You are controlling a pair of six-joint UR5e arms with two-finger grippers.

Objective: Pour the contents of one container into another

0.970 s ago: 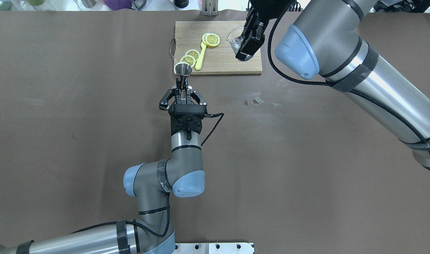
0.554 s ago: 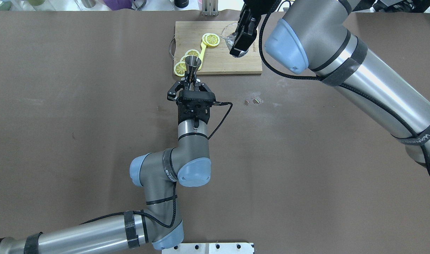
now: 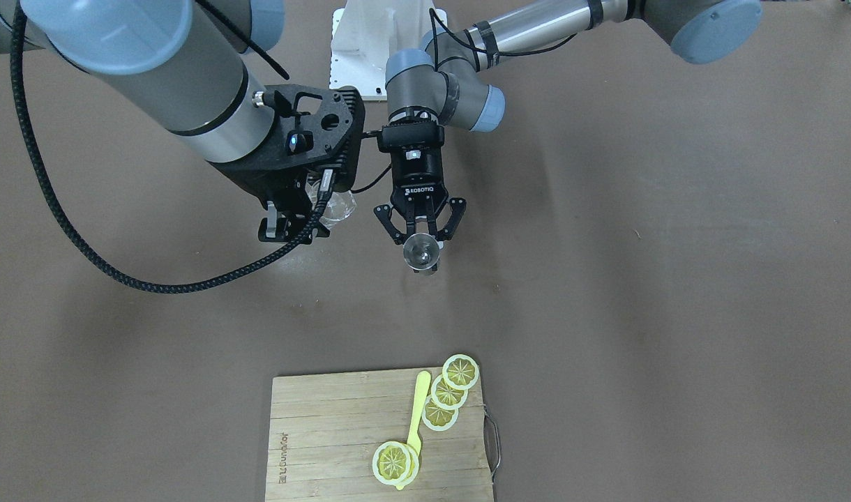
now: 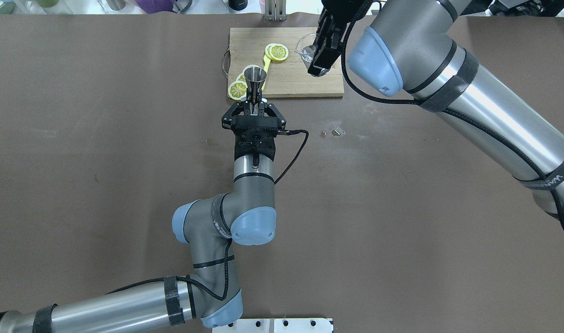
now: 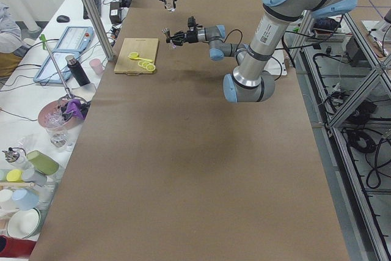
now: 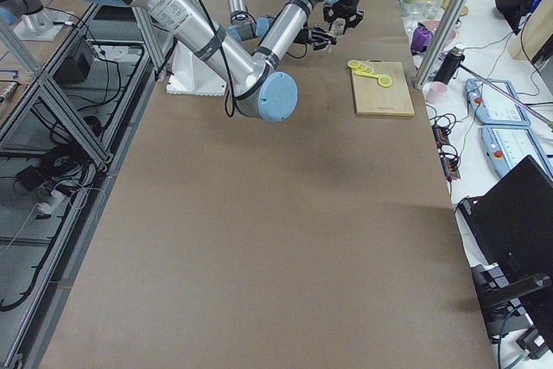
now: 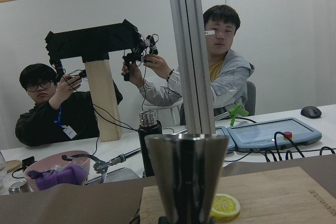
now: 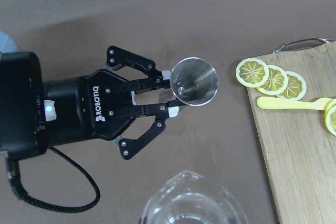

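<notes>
My left gripper [image 4: 253,105] is shut on the narrow waist of the steel jigger [image 4: 255,78], which it holds upright in the air near the front edge of the cutting board. The jigger's open mouth [image 8: 194,81] faces up in the right wrist view and fills the foreground [image 7: 186,177] of the left wrist view. To the right and higher, my right gripper [image 4: 322,54] is shut on the clear glass [image 4: 306,48], held short of the board. In the front-facing view the glass [image 3: 333,206] hangs beside the jigger [image 3: 421,252], apart from it. Its rim [image 8: 191,203] shows below the jigger in the right wrist view.
A wooden cutting board [image 4: 305,83] lies at the table's far middle with lemon slices [image 4: 278,52] and a yellow spoon [image 4: 265,74] on it. Small spots [image 4: 333,132] mark the brown table to the right of the left gripper. Operators sit beyond the far edge.
The left arm has carried the jigger right and toward the cutting board. The right arm swung the glass left, then slightly back right. Both grippers keep their hold.
</notes>
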